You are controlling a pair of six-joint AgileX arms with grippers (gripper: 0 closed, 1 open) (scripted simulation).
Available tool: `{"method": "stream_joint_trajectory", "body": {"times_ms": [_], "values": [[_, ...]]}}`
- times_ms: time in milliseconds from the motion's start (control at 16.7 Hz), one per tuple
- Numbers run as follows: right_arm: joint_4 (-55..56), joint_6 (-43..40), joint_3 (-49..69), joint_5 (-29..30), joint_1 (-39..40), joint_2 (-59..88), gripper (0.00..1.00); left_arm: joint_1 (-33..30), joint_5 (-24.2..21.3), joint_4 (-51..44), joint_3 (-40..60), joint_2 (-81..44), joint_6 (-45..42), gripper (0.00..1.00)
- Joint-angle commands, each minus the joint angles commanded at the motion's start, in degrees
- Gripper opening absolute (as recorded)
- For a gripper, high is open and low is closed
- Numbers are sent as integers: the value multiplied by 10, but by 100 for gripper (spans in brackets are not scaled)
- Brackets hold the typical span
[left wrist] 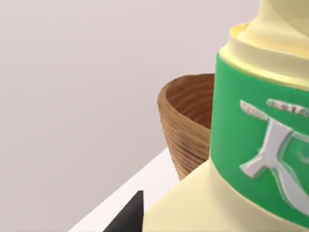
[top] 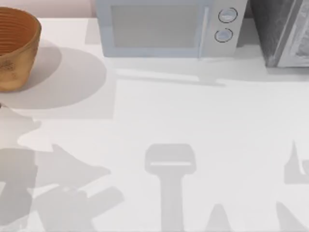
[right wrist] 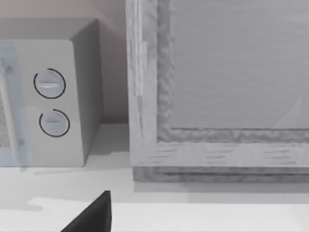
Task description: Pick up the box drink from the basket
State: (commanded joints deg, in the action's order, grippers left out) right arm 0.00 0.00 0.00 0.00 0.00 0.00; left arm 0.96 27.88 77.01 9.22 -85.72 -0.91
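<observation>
Basket [top: 14, 48]: on the table [top: 193, 125], at its far left edge.
Microwave [top: 169, 26]: on the table at the back, centre; well to the right of the basket.
Cabinet-like unit [top: 285, 31]: at the back right corner, just beside the microwave on its right.
Box drink [left wrist: 256, 145]: seen close in the left wrist view, in front of the basket, covering part of its rim.
Wall [left wrist: 77, 96]: behind the basket.
</observation>
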Motion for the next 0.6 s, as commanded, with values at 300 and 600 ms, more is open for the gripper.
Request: {"method": "stream_joint_trajectory", "body": {"times_ms": [300,600], "values": [[0,0,0,0,0,0,100,0,0,0,0,0,0,53],[0,0,0,0,0,0,100,0,0,0,0,0,0,90]]}}
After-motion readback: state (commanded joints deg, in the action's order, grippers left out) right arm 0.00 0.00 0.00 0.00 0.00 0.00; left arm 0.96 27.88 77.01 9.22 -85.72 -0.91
